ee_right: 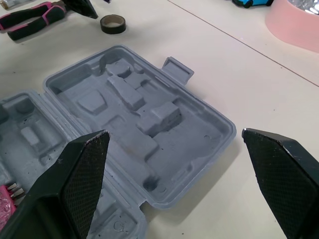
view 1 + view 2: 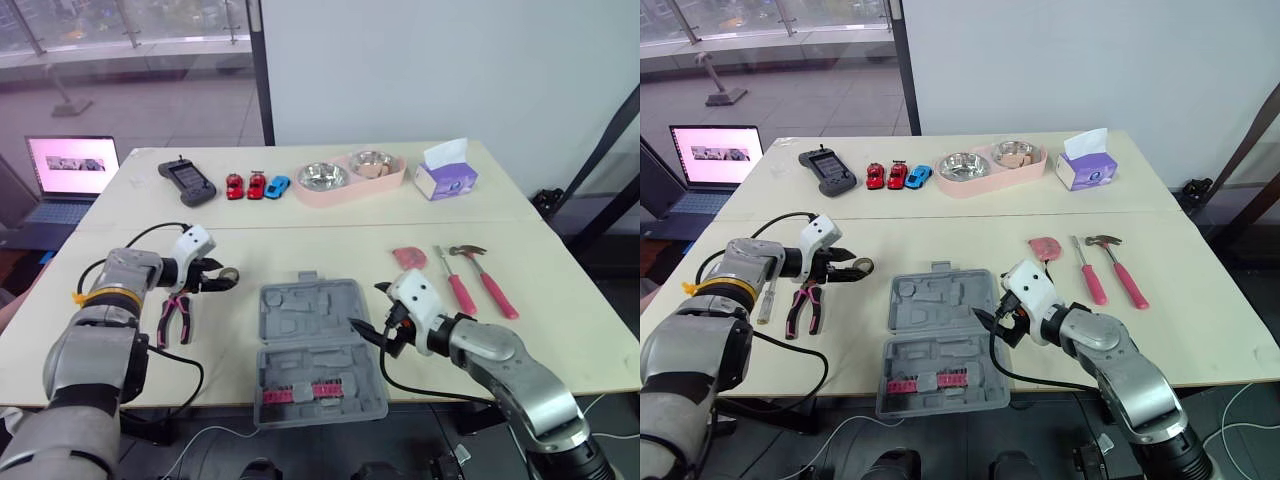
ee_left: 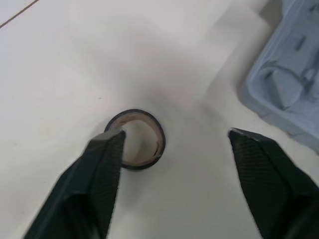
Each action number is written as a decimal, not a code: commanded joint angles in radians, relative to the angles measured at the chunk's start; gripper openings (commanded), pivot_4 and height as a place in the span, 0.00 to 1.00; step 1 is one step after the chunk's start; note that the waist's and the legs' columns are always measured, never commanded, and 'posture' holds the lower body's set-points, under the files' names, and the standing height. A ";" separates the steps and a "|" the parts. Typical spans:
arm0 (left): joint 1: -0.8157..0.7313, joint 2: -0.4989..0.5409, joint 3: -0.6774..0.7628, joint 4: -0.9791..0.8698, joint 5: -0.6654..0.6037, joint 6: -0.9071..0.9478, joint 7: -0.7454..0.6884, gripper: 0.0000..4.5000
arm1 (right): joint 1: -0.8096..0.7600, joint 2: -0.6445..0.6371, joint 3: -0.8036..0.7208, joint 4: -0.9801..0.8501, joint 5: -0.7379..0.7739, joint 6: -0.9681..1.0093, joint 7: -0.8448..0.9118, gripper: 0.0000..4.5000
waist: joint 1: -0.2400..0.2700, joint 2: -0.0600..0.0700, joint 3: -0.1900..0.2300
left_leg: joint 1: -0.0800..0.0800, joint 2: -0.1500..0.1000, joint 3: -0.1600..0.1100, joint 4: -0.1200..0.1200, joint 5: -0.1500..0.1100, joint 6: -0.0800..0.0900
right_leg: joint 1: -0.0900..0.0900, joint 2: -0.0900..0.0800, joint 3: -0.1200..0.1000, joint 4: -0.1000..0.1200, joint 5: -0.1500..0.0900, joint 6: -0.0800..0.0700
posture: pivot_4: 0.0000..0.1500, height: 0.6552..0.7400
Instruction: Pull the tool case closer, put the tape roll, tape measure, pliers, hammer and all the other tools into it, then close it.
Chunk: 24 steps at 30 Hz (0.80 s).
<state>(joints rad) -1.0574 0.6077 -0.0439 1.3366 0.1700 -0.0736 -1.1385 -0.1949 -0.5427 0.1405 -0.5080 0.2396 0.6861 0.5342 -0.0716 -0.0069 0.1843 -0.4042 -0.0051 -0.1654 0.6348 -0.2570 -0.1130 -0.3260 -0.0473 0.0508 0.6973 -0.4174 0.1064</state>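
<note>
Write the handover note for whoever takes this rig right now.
Left gripper: open, at the tape roll, one fingertip at its rim; not gripped yet.
Right gripper: open, empty, by the right edge of the tool case.
Case: open flat; none of the loose tools inside.
Pliers lie left of the case; tape measure, screwdriver and hammer lie right of it.
Left to do: pack all of them, then close the case.
</note>
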 commanded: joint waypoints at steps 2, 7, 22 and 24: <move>0.001 -0.009 -0.027 0.006 0.043 -0.036 0.052 0.77 | 0.016 0.009 -0.019 -0.071 0.007 0.003 -0.017 1.00 | 0.000 0.000 0.000 | 0.000 0.000 0.000 0.000 0.000 0.000 | 0.000 0.000 0.000 0.000 0.000 0.000 | 1.00 1.00; 0.019 -0.037 -0.044 0.016 0.079 -0.049 0.141 0.77 | 0.038 0.001 -0.038 -0.096 0.016 0.020 -0.026 1.00 | 0.001 0.000 0.000 | 0.000 0.000 0.000 0.001 0.000 0.000 | 0.000 0.000 0.000 0.000 0.000 0.000 | 1.00 1.00; 0.052 -0.083 -0.020 0.033 0.086 -0.027 0.308 0.59 | 0.080 0.000 -0.063 -0.150 0.021 0.060 -0.050 1.00 | 0.002 0.000 0.000 | 0.000 0.000 -0.001 0.004 0.000 0.000 | 0.001 0.000 0.000 0.002 0.000 0.000 | 1.00 1.00; 0.051 -0.083 -0.014 0.033 0.084 -0.023 0.323 0.39 | 0.086 -0.001 -0.065 -0.156 0.022 0.063 -0.053 1.00 | 0.001 0.000 0.000 | 0.000 0.000 -0.001 0.005 0.000 0.000 | 0.001 0.000 0.000 0.003 0.000 0.000 | 1.00 1.00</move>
<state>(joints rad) -1.0146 0.5130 -0.0654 1.3594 0.2528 -0.1088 -0.8416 -0.1104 -0.5437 0.1002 -0.6150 0.2534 0.7557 0.4868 -0.0702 -0.0071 0.1840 -0.4045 -0.0054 -0.1660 0.6395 -0.2570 -0.1129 -0.3252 -0.0471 0.0508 0.7000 -0.4174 0.1064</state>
